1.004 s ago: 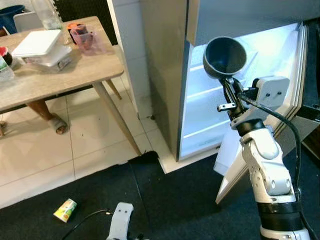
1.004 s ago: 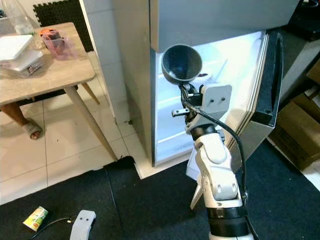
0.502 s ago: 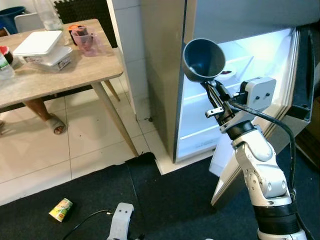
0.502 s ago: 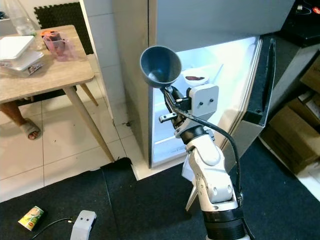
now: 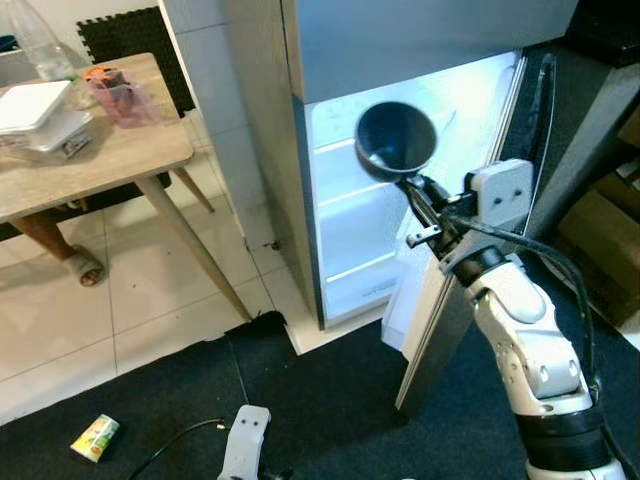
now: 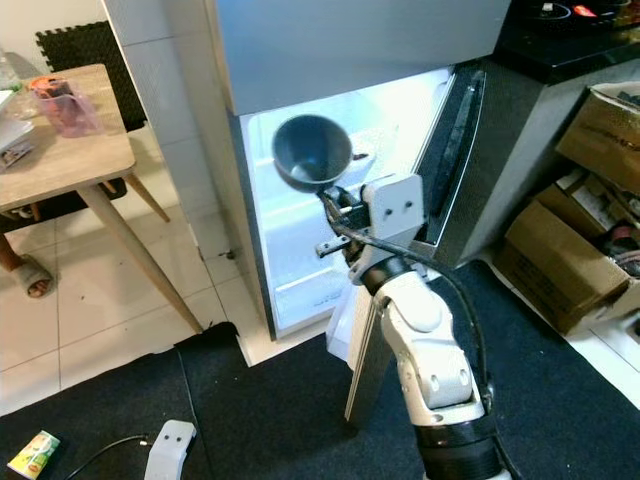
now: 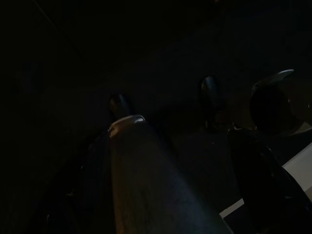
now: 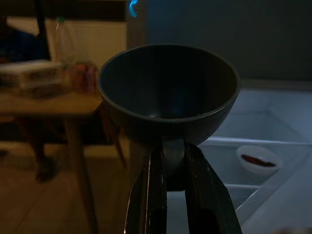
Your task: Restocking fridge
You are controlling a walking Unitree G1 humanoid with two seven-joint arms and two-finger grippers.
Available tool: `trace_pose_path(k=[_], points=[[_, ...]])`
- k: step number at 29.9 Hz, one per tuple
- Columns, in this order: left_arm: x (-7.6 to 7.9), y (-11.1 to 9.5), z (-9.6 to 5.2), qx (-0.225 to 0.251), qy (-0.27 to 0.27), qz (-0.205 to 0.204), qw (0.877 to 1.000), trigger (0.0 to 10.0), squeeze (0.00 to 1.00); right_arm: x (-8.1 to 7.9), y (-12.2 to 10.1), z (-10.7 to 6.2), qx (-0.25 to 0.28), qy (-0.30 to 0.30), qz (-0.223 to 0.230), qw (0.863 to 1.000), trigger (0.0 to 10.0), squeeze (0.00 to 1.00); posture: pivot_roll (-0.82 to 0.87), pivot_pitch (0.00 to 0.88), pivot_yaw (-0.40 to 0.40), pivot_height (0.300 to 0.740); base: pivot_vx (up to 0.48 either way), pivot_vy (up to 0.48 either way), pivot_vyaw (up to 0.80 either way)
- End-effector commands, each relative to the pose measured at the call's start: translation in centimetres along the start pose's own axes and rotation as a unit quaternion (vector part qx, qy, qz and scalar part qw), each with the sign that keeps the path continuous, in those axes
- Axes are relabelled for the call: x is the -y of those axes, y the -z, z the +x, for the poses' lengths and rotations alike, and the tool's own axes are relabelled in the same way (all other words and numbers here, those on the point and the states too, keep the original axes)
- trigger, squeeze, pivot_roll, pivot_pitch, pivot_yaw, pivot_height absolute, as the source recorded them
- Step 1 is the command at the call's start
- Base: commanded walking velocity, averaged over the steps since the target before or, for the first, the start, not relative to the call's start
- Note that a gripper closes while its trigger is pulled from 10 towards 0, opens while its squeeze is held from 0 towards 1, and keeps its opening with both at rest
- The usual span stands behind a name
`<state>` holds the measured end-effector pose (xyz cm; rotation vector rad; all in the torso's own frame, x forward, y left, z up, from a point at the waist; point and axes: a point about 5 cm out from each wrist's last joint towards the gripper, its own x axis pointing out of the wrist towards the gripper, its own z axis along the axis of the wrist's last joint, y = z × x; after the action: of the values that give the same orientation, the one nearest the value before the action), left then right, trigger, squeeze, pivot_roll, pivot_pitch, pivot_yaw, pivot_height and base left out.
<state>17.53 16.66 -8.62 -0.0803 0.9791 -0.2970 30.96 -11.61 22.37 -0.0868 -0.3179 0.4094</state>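
Note:
A dark grey-blue bowl point(image 5: 396, 140) is held up in front of the lit inside of the open fridge point(image 5: 350, 240). My right gripper point(image 5: 408, 182) is shut on the bowl's handle from the near side, and the bowl's mouth tilts towards me. In the right wrist view the bowl point(image 8: 168, 87) sits above the two black fingers point(image 8: 155, 195). A small white dish point(image 8: 258, 159) with something dark in it rests on a fridge shelf behind. The fridge door point(image 6: 455, 150) stands open on the right, beside my right arm. My left arm point(image 5: 243, 450) hangs low; its wrist view is very dark.
A wooden table point(image 5: 110, 160) stands to the left with white boxes point(image 5: 35, 105) and a pink container point(image 5: 120, 95). A small carton point(image 5: 95, 437) lies on the dark mat point(image 5: 330, 410). Cardboard boxes point(image 6: 570, 260) sit on the right of the fridge under a black counter point(image 6: 560, 40).
The whole view has swung to the right, so the table slid left. The bowl stays held and now stands before the lit shelves instead of the fridge's left edge.

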Motion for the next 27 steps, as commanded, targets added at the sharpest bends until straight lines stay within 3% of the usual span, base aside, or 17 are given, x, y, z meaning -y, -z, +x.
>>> trace_pose_path(k=[1,10,14,17,24,26,27], points=[[-0.2,1.0,-0.2,-0.017,-0.004,-0.006,1.0,10.0,0.0,0.1,0.0,0.0,-0.014,0.006,-0.014,1.0,10.0,0.0,-0.23,0.099,0.032,0.74,0.0,0.0,0.0],[-0.1,1.1,-0.2,-0.018,-0.002,-0.009,1.0,10.0,0.0,0.9,1.9,-0.4,-0.085,0.027,-0.028,0.996,10.0,0.0,-0.23,0.103,0.034,0.74,0.0,0.0,0.0],[-0.1,1.0,-0.2,-0.016,-0.001,-0.01,1.0,10.0,0.0,2.5,3.4,-1.0,-0.138,0.094,-0.037,0.985,10.0,0.0,-0.23,0.104,0.035,0.74,0.0,0.0,0.0],[-0.1,0.9,-0.2,-0.015,0.0,-0.011,1.0,10.0,0.0,5.1,4.2,-2.1,-0.17,0.175,-0.047,0.969,10.0,0.0,-0.24,0.104,0.039,0.74,0.0,0.0,0.0],[-0.2,0.9,-0.2,-0.016,0.001,-0.01,1.0,10.0,0.0,7.4,3.8,-3.1,-0.174,0.237,-0.075,0.953,10.0,0.0,-0.24,0.104,0.043,0.74,0.0,0.0,0.0],[-0.2,0.9,-0.2,-0.016,0.001,-0.01,1.0,10.0,0.0,9.5,2.9,-4.1,-0.163,0.289,-0.095,0.939,10.0,0.0,-0.24,0.104,0.045,0.74,0.0,0.0,0.0],[-0.2,0.9,-0.2,-0.016,0.001,-0.01,1.0,10.0,0.0,9.5,2.9,-4.1,-0.163,0.289,-0.095,0.939,10.0,0.0,-0.24,0.104,0.045,0.74,0.0,0.0,0.0]])
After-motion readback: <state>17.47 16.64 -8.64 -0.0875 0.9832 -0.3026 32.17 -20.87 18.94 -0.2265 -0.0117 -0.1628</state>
